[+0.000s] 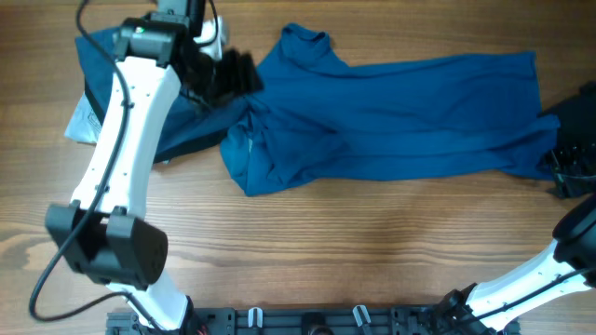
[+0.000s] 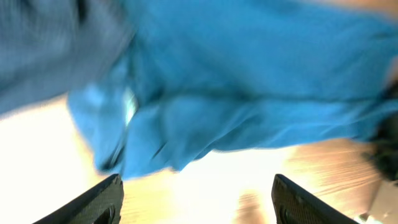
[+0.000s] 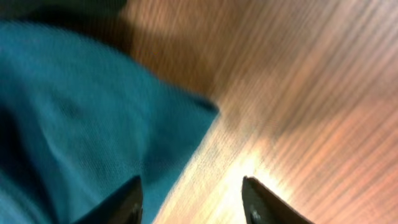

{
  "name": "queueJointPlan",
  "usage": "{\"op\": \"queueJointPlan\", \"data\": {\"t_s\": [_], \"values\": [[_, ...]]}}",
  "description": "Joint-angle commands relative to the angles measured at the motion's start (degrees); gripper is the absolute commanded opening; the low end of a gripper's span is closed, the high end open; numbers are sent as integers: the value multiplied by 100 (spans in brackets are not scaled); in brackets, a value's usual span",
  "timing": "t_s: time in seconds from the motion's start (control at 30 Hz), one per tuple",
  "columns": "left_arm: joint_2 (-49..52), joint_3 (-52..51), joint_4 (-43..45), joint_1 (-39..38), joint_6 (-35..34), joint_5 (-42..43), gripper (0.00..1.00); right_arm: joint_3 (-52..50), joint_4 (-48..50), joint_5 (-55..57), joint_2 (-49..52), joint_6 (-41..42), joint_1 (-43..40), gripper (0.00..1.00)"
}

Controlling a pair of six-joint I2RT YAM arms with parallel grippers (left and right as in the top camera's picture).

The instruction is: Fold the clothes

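A large medium-blue collared shirt (image 1: 391, 112) lies spread across the middle and right of the table, collar at the top centre, bunched at its lower left. Darker navy-teal trousers (image 1: 186, 126) lie at the back left, partly under my left arm. My left gripper (image 1: 228, 74) hovers open and empty at the shirt's left edge; its wrist view shows the shirt (image 2: 249, 81) beyond the spread fingers (image 2: 196, 199). My right gripper (image 1: 568, 163) is at the shirt's right edge. Its fingers (image 3: 193, 199) are open over a corner of the shirt (image 3: 81, 124) and bare wood.
A pale grey cloth (image 1: 82, 121) pokes out from under the trousers at the far left. The wooden table (image 1: 372, 242) is bare along the front. The arm bases (image 1: 307, 321) stand at the front edge.
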Motion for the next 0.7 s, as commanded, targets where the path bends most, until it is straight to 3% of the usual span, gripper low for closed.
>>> {"op": "queueJointPlan", "data": {"t_s": [0.0, 0.03, 0.2, 0.53, 0.57, 0.67], "values": [[243, -841, -179, -116, 57, -170, 75, -321, 658, -540, 81, 0, 42, 48], [243, -1104, -142, -164, -2, -155, 74, -385, 839, -684, 81, 2, 50, 47], [243, -2468, 485, -490, -396, -140, 77, -372, 973, -942, 26, 17, 39, 5], [243, -4299, 1773, -702, -863, -94, 77, -291, 669, -892, -267, 39, 28, 4], [245, -4452, 1987, -695, -905, -133, 73, -291, 671, -892, -304, 39, 28, 4], [245, -4725, 2448, -684, -1182, -492, 48, -291, 678, -892, -407, 42, 28, 4]]}}
